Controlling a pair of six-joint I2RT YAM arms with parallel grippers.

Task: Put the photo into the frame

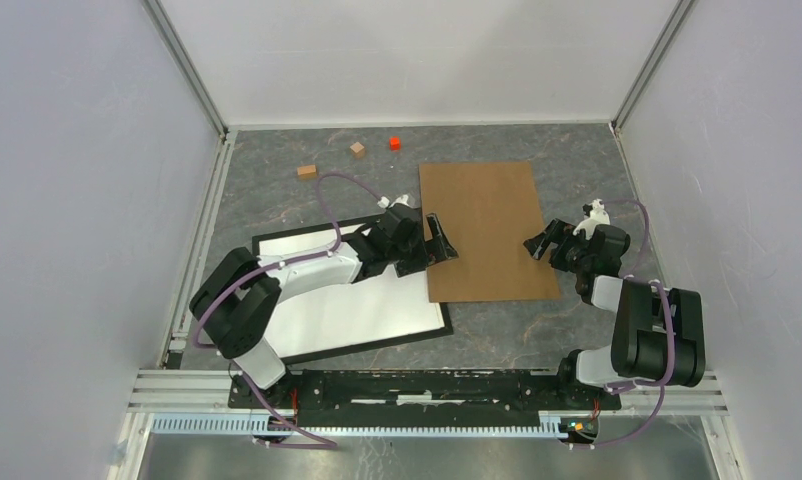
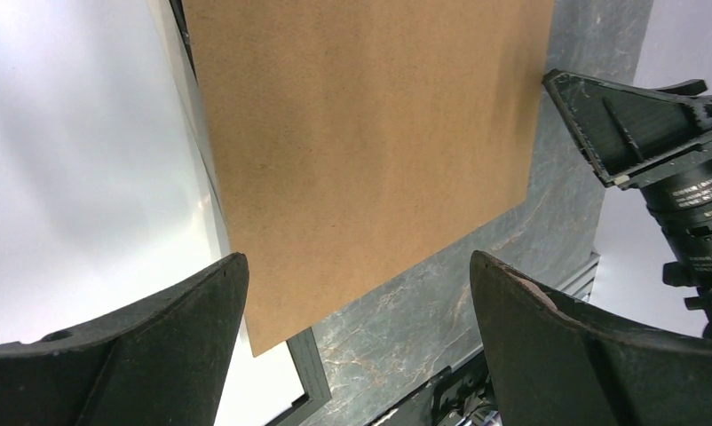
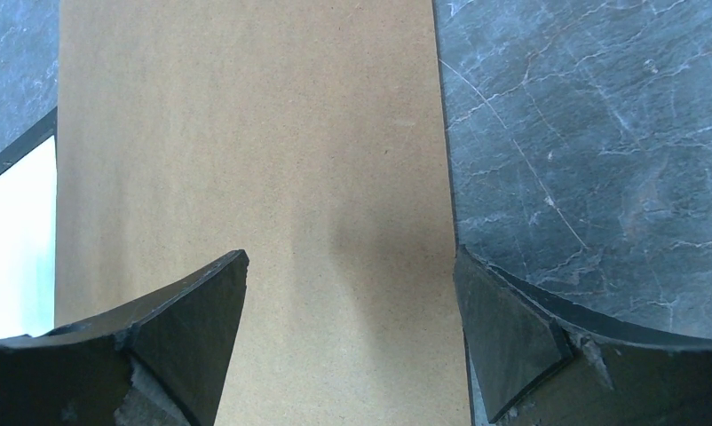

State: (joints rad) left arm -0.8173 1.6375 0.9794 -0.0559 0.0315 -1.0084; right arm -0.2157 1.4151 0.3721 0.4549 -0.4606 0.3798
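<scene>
Two-handed, straddled the brown photo [image 1: 487, 230] lying flat at mid-table: left gripper [image 1: 432, 245] at its left edge, right gripper [image 1: 542, 245] at its right, fingers spread wide, holding nothing. Overlapped the black frame [image 1: 295, 232] toward the near-left corner. Judged light, thin, bendable, slippery; best pinched at opposite edges.

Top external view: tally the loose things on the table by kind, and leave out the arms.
Black picture frame: 1
Brown board: 1
Small wooden cubes: 2
Small red cube: 1
Total: 5
</scene>
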